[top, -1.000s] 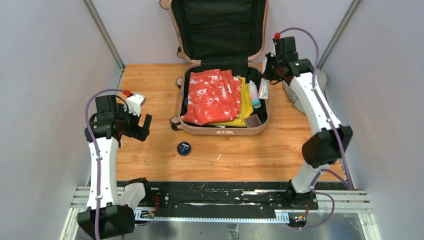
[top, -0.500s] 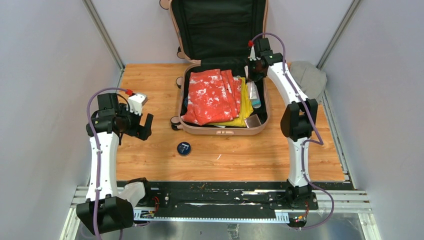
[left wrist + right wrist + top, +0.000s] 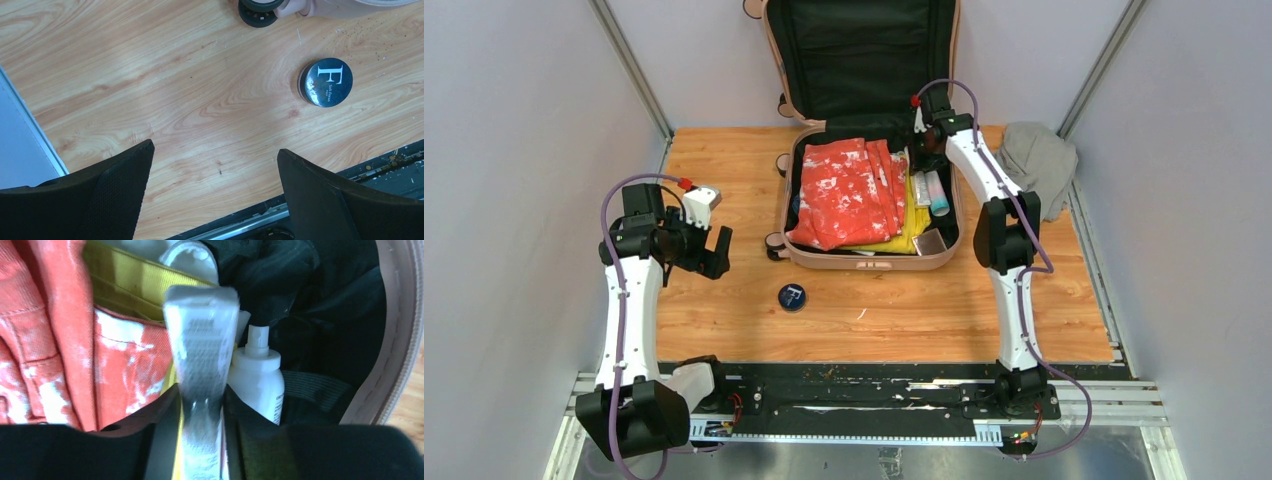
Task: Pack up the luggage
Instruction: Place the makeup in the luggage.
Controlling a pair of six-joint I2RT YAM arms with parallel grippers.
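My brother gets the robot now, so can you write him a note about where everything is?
Left end effector: open, empty, above the table near the round dark tin.
Right end effector: shut on a white tube, over the open luggage.
Done: red garment, yellow garment, white bottle inside.
Left: release tube inside; tin and grey cloth lie outside on the table.

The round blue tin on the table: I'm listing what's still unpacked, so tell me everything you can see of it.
The tin is small, round and shallow, with a dark blue lid bearing a large white F over small print that reads "Soft Focus". It lies flat, lid up, on the wooden table, in front of the luggage, apart from it. Only the table touches it.
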